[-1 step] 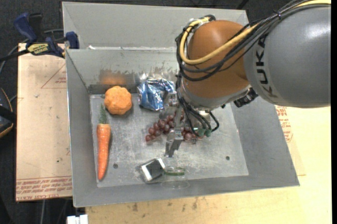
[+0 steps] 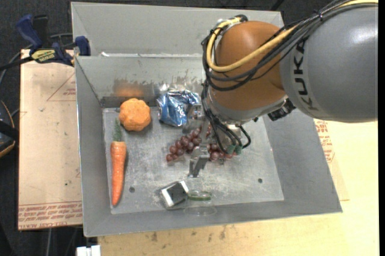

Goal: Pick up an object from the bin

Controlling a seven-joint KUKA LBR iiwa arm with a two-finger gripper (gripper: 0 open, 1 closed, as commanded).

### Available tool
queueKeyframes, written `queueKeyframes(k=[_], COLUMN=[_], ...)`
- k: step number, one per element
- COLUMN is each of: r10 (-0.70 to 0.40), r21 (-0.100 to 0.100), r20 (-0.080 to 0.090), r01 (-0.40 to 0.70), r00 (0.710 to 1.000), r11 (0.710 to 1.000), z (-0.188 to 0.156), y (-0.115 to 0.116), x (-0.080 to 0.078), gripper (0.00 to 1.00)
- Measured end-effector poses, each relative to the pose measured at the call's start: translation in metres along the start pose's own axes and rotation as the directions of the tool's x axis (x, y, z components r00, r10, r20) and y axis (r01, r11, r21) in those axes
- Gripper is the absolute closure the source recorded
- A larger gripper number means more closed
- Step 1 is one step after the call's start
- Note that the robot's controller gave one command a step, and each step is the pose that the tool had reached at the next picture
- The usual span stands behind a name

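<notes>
Carrot [image 2: 117,167]: by L wall, well apart from your gripper.
Grapes [image 2: 183,146]: mid-bin, dark bunch, long axis L-R, trailing L from your gripper.
Gripper [image 2: 203,163]: at bunch's R end, prob. touching; clenched or released, can't tell.

The bin [image 2: 264,173] was dull grey metal, its floor scuffed and scratched. The carrot [image 2: 118,167] had a smooth, slightly glossy, plastic-looking skin. The orange fruit [image 2: 135,115] looked matt and pebbled. The blue wrapper [image 2: 175,107] was crinkled, shiny foil. The purple grapes [image 2: 183,146] had a smooth sheen. The arm's orange cover [image 2: 246,68] was smooth and glossy.
</notes>
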State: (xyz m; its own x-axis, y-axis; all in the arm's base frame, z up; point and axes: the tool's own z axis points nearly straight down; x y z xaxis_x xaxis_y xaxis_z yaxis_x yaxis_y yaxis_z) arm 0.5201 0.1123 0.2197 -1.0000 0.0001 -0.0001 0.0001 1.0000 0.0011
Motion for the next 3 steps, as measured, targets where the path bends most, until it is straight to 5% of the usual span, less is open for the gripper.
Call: queueKeyframes(k=[1,2,3], r10=[-0.039,0.029,0.078], r21=[0.0,-0.003,-0.007], r20=[0.007,0.005,0.012], r01=[0.039,-0.029,-0.078], r00=[0.999,1.0,0.997], r11=[0.999,1.0,0.997], z=[0.069,0.147,0.144], y=[-0.03,-0.063,-0.069], x=[-0.027,-0.074,-0.073], gripper=[0.0,0.0,0.0])
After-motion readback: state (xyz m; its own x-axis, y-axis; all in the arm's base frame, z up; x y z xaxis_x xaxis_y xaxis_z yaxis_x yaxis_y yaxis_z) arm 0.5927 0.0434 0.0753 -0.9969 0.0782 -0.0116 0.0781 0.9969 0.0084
